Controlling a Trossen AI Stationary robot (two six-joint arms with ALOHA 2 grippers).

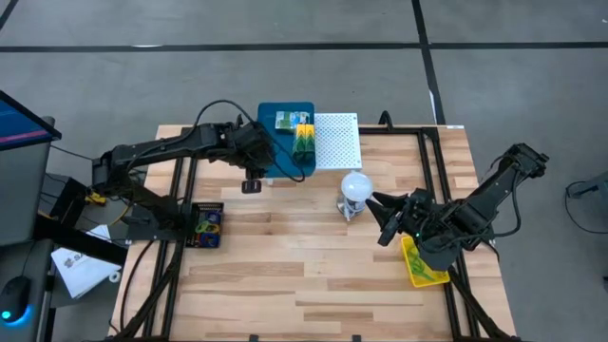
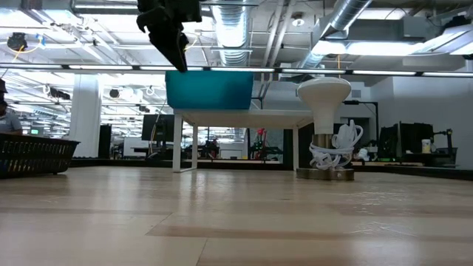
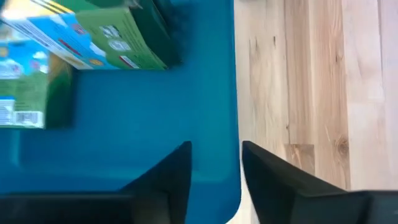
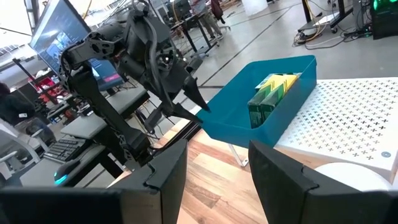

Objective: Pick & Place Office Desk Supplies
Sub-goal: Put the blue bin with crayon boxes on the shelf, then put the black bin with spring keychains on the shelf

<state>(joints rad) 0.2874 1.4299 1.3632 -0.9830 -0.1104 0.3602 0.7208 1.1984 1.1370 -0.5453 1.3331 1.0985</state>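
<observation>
L gripper (image 1: 253, 180) is hovering at blue tray (image 1: 271, 161) edge, fingers released, apparently post-drop; R gripper (image 1: 378, 217) is idling, fingers apart, nr tray.

Open lab; exposed ceiling ducts (image 2: 244, 26); workbenches with monitors (image 4: 59, 28)

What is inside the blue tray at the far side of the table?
The blue tray holds two yellow-green crayon boxes and a green-blue box. Anything beneath them is hidden.

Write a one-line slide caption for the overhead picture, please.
Left gripper hovers over the blue tray holding crayon boxes; right gripper waits beside a white ball-shaped object.
</observation>
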